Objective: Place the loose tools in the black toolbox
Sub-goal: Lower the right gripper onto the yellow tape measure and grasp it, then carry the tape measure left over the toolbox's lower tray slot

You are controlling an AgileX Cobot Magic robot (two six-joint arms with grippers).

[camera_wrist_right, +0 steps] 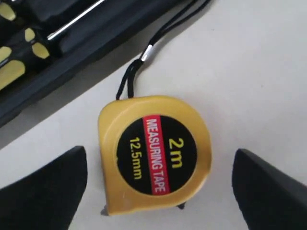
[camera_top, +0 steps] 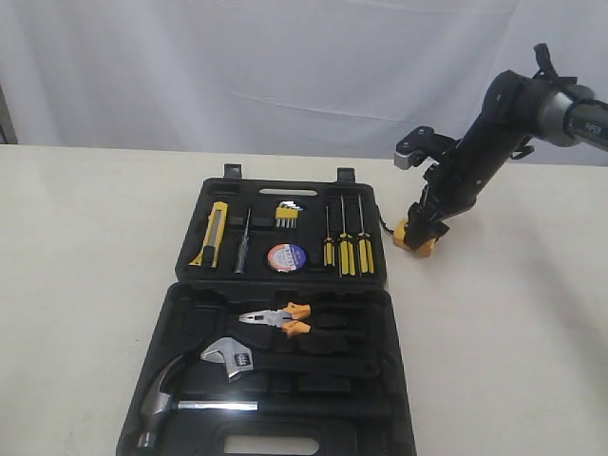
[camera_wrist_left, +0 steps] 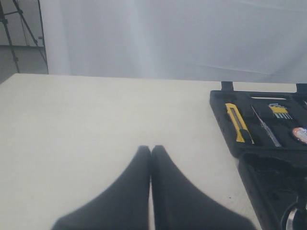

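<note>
The yellow tape measure lies flat on the table just right of the black toolbox, its black cord trailing toward the case. My right gripper is open, one finger on each side of the tape measure and neither touching it. Inside the open toolbox lie the yellow-black utility knife, the dark tape roll and the orange-handled pliers. My left gripper is shut and empty over bare table left of the toolbox; the exterior view does not show it.
The case also holds a claw hammer, a chrome wrench, three yellow-handled screwdrivers and hex keys. A white curtain hangs behind the pale table.
</note>
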